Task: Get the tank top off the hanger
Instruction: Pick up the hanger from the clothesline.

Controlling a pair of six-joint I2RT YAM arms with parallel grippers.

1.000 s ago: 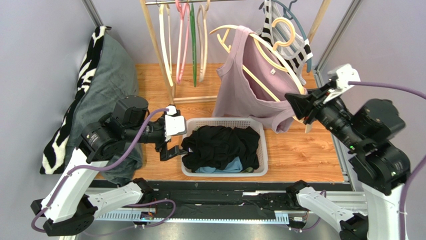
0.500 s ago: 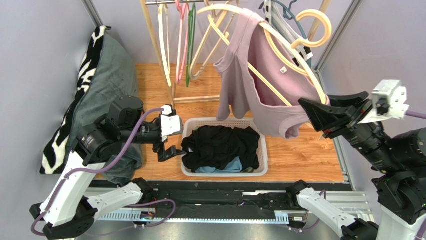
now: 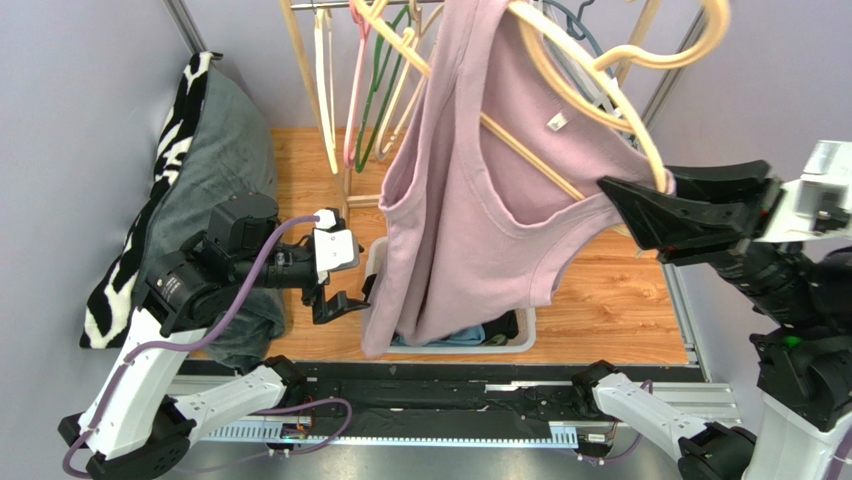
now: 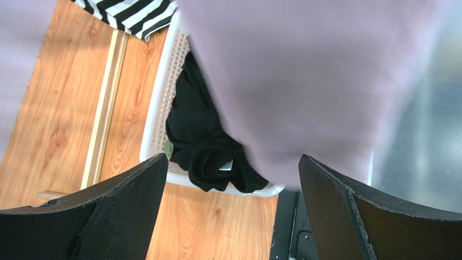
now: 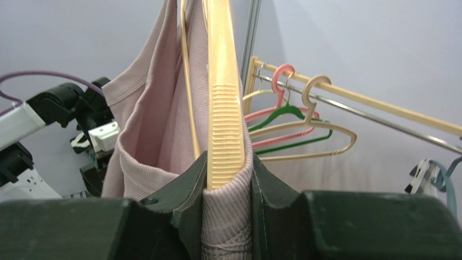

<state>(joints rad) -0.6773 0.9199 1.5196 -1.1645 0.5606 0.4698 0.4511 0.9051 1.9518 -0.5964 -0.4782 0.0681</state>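
While tank top (image 3: 470,200) half hides basket (image 4: 162,108), right tool (image 5: 228,179) clamps hanger (image 5: 222,81), left tool (image 4: 233,160) spread

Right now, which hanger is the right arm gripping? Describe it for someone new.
Start at the wooden clothes rack at the back. In front, the right gripper pinches a cream plastic hanger. Unlike the bare hangers on the rail, it carries the mauve tank top.

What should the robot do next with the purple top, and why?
Probably ease the open left gripper forward and pinch the tank top: the right gripper holds the hanger high, and the cloth hangs just ahead of the open jaws.
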